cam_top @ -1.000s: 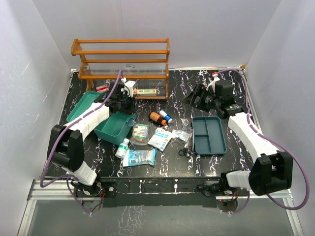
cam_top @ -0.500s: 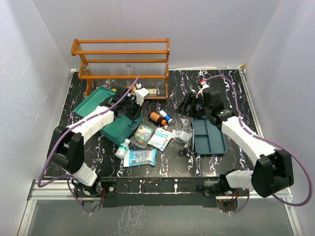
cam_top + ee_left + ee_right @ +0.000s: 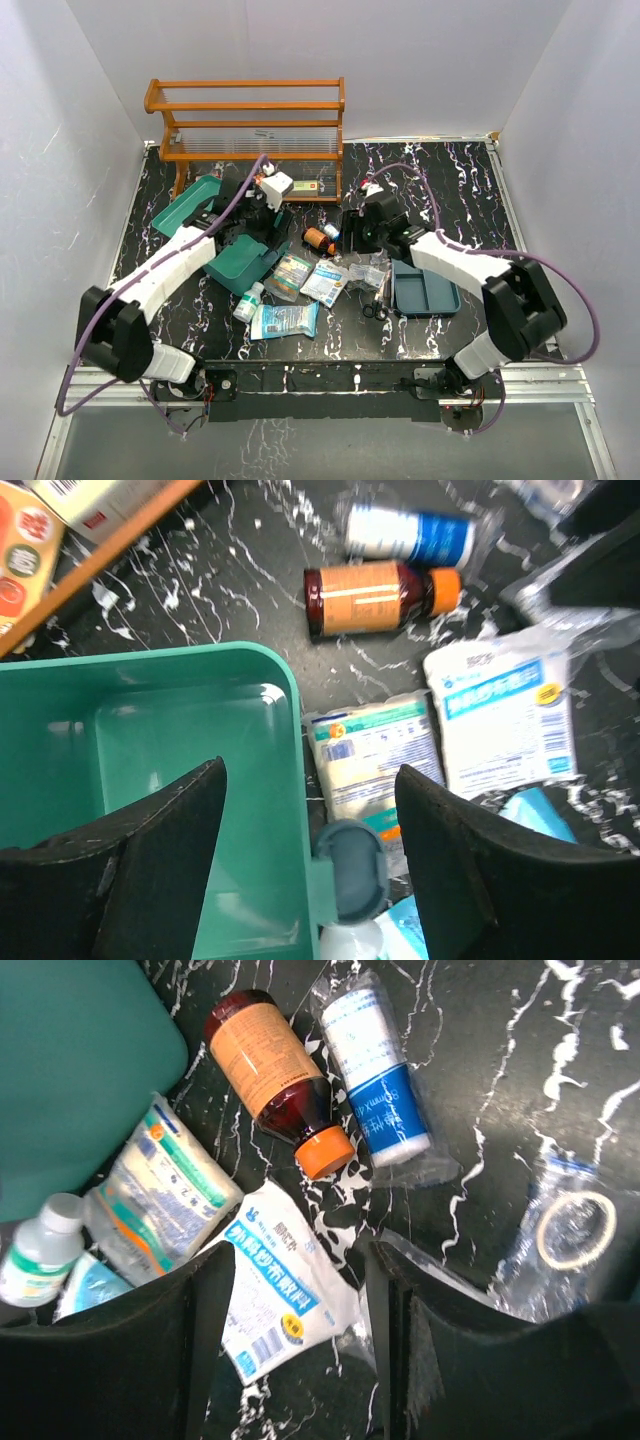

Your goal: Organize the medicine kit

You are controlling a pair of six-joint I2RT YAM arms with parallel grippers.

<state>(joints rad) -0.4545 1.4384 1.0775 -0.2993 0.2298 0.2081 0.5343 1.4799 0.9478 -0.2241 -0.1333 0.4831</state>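
Observation:
The medicine kit [image 3: 238, 264] is a teal box, open, with its lid [image 3: 188, 206] leaning back to the left. My left gripper [image 3: 252, 228] hangs over its right side. In the left wrist view that gripper [image 3: 310, 865] is open, astride the box wall [image 3: 290, 780] and grey latch [image 3: 352, 865], touching neither. The dark insert tray [image 3: 425, 278] lies at the right. My right gripper [image 3: 350, 235] is open and empty [image 3: 300, 1345] above a white-blue gauze packet [image 3: 275, 1300]. A brown bottle [image 3: 280, 1080] and a blue-white roll [image 3: 375, 1080] lie just beyond.
An orange wooden rack [image 3: 250, 125] stands at the back, small boxes [image 3: 300, 186] at its foot. A green-orange packet [image 3: 287, 272], small white bottle [image 3: 249, 300], blue packet [image 3: 283, 320], scissors [image 3: 378, 305] and a clear bag holding a ring [image 3: 570, 1225] lie scattered in the middle.
My left gripper, shut before, has opened over the box, which has shifted a little. The right arm has swung left from the back right to above the bottles, its jaws narrowing somewhat.

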